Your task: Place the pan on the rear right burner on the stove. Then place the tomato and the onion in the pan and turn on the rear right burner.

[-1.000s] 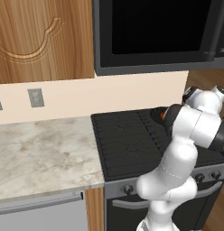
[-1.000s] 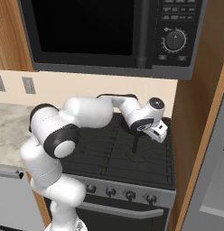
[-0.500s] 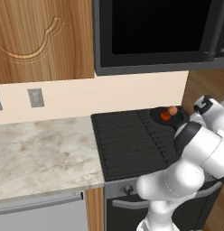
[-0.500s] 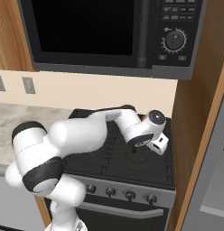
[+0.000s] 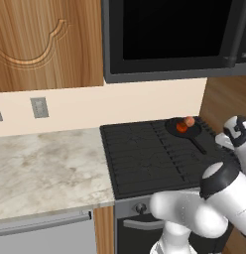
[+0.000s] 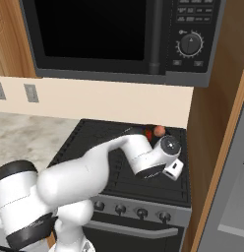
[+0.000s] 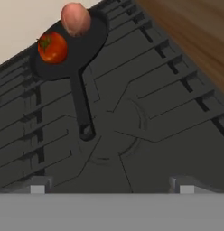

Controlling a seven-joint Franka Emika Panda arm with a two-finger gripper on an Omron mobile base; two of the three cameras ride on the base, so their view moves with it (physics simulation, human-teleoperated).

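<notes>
Turning on the rear right burner is what's left: tomato (image 7: 52, 47) then onion (image 7: 76, 18) sit in the pan (image 7: 71, 45) at the stove's (image 5: 145, 158) back right; claw (image 7: 111, 186) spread wide, empty, should drop to the front knobs (image 6: 141, 212), picking the correct one.

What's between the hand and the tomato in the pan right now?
In the hand view, bare black stove grate and the matte-black frying pan's thin handle lie between the hand and the glossy red tomato.
</notes>
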